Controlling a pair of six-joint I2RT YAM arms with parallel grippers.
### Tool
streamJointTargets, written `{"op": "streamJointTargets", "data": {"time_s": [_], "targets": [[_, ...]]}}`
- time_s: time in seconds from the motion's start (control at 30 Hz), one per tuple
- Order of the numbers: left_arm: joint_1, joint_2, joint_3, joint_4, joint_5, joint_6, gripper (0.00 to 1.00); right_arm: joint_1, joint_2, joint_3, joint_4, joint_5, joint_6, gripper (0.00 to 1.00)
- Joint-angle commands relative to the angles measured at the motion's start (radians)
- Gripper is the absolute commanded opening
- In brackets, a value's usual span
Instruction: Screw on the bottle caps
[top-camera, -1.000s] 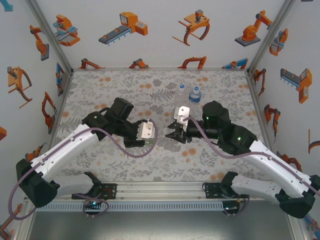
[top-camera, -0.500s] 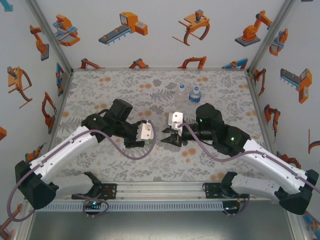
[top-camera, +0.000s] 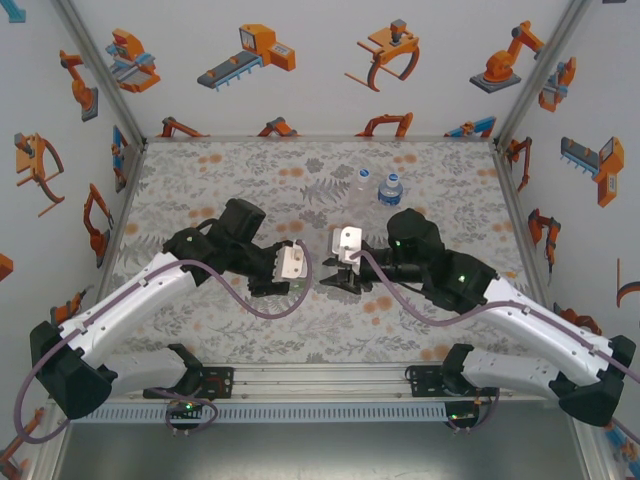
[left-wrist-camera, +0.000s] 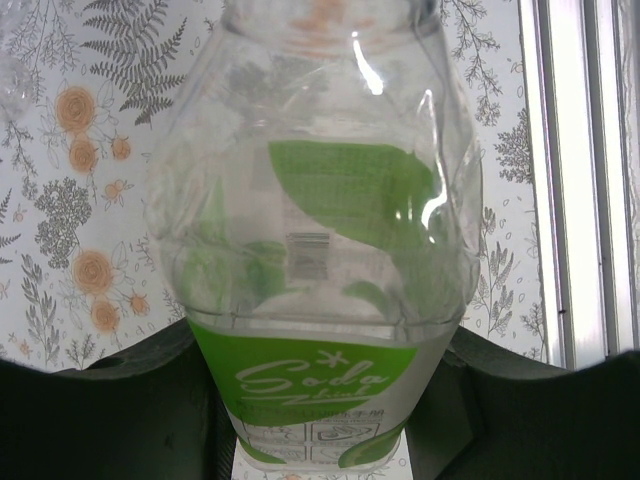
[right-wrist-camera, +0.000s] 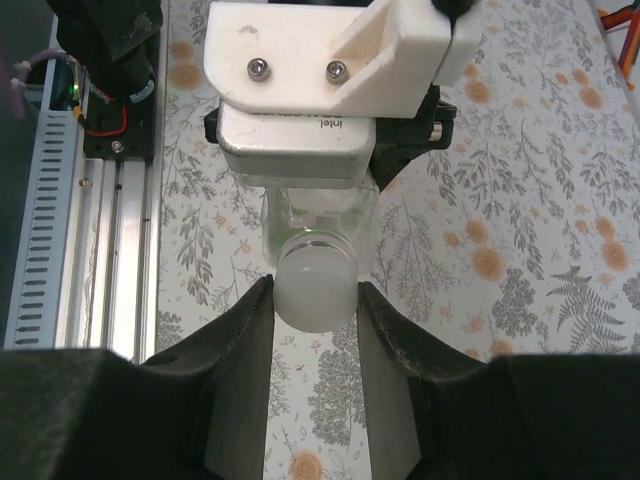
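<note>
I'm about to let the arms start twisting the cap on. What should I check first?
1. Left claw shut on green-labelled bottle: ok.
2. Right claw shut on white cap: ok.
3. Cap in line with the bottle's neck, seen from the right wrist: ok.
4. Threads engaged: cannot tell.
5. Plain bottle and blue-labelled bottle upright, apart from both arms: ok.
</note>
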Motion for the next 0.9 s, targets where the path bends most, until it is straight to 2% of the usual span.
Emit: {"op": "streamJointTargets", "data": {"time_s": [0.0,0.3,0.47,0.6,0.73,0.87], "targets": [[-0.002,-0.018,0.002,0.015,0.072,-0.007,0.0,0.008,0.022,0.01,-0.003,0.01,-0.036,0.01],[-0.001,0.003,0.012,-0.01,0.094,0.004,0.0,0.01,0.053,0.045,-0.037,-0.007,-0.107,0.0],[-0.001,-0.01,0.012,0.002,0.077,-0.011,0.0,0.01,0.08,0.067,-0.069,0.007,-0.042,0.0],[0.005,-0.037,-0.015,0.059,0.052,-0.037,0.0,0.01,0.07,0.035,-0.013,0.066,0.173,0.0],[0.008,-0.053,-0.032,0.095,0.037,-0.047,0.0,0.005,0.066,-0.001,0.049,0.138,0.519,0.0],[0.009,-0.052,-0.038,0.12,0.007,-0.061,0.0,-0.018,0.098,0.0,0.05,0.151,0.866,0.0]]}}
